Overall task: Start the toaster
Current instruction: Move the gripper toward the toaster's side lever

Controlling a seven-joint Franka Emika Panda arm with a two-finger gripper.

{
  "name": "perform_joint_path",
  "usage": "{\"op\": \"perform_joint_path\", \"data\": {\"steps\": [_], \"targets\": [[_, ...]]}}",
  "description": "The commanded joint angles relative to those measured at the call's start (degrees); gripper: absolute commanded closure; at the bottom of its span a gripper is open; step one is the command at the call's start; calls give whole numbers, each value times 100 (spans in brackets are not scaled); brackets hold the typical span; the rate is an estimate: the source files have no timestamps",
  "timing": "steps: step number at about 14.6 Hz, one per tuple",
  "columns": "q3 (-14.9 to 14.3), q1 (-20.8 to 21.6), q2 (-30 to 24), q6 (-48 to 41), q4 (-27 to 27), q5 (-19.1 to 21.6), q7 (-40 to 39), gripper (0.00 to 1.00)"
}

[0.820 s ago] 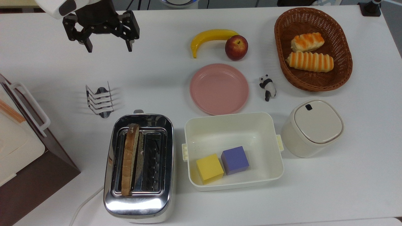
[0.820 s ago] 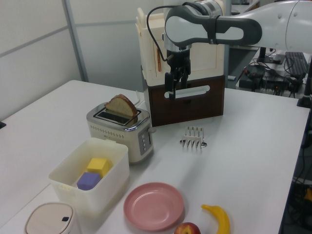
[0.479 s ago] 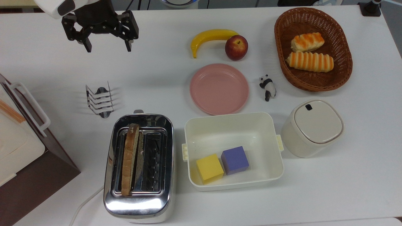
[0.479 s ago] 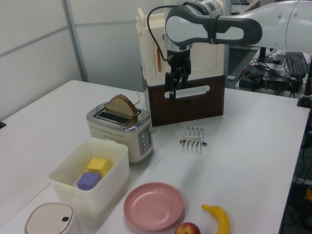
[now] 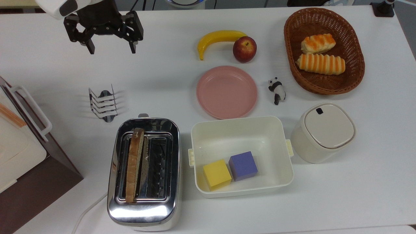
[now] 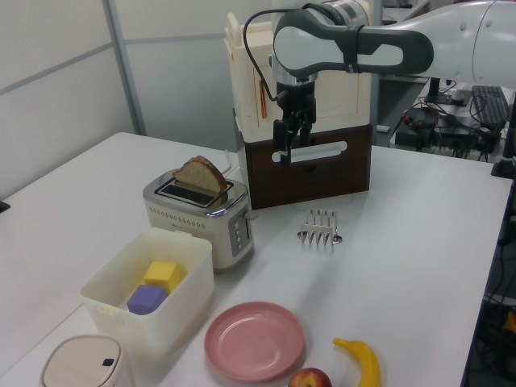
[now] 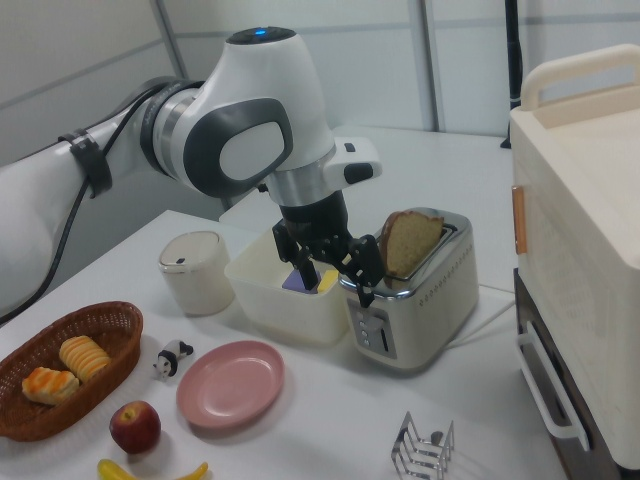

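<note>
Bread slice stood raised in the shiny chrome two-slot toaster; the black two-finger gripper hovered well apart, fingers spread, holding nothing.

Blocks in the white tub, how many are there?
2. The yellow block and the purple block sit touching in the white tub, yellow on the top view's left. Nothing looks hidden.

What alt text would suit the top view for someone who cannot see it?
An open robot gripper hangs over a white table, apart from a chrome toaster with a bread slice standing in one slot. A toast rack, pink plate and white tub lie around it.
</note>
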Motion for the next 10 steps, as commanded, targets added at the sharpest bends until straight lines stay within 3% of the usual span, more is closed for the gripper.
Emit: {"op": "perform_joint_path", "data": {"steps": [1, 3, 7, 10], "targets": [[-48, 37, -125, -150, -157, -46, -7, 10], [-40, 37, -108, -177, -165, -46, 2, 42], [-40, 37, -73, -186, -166, -46, -7, 97], [-48, 37, 50, -125, -174, -19, 37, 100]]}}
